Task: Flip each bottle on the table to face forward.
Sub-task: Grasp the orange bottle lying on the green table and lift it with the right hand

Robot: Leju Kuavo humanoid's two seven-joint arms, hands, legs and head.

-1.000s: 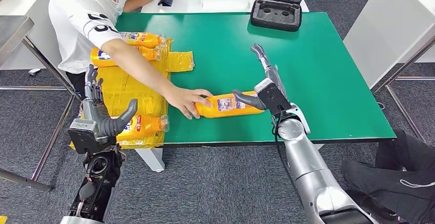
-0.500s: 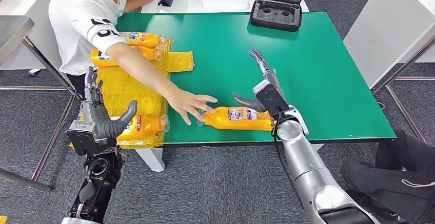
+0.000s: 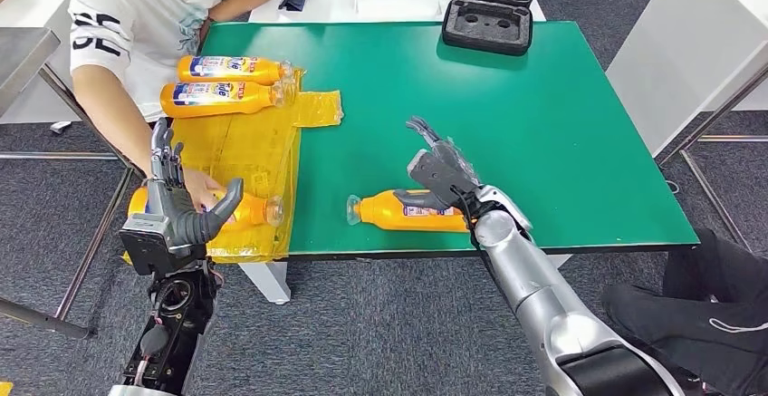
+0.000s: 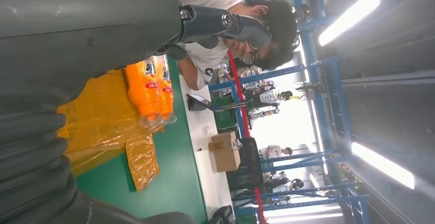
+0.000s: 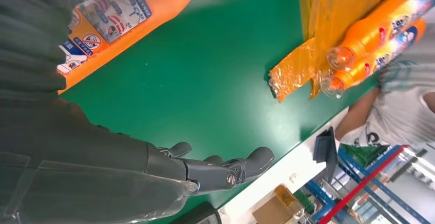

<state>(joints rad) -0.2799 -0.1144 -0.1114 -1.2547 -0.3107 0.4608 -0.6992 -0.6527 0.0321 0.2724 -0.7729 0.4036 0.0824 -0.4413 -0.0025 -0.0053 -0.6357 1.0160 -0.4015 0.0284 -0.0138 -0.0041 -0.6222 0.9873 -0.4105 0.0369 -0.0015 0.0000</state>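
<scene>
One orange bottle (image 3: 398, 210) lies on its side near the front edge of the green table (image 3: 561, 124), cap to the left. My right hand (image 3: 436, 168) hovers over its base end with fingers spread, the thumb close to the label; in the right wrist view the bottle (image 5: 128, 8) lies beside that hand (image 5: 77, 152). My left hand (image 3: 177, 207) stands raised and open off the table's front-left corner. Behind it a person's hand (image 3: 201, 188) rests on another orange bottle (image 3: 249, 210) on a yellow plastic sheet (image 3: 235, 147). Two more bottles (image 3: 231, 68) (image 3: 222, 97) lie at the sheet's back.
A black open case (image 3: 489, 11) sits at the table's back edge. The person stands at the back left corner. A white table (image 3: 688, 43) flanks the right side, and dark-trousered legs (image 3: 706, 314) are at the lower right.
The person's hand left the table bottle and went to the front-left bottle on the sheet. My right hand turned over the bottle, its fingers swinging left and lower.
</scene>
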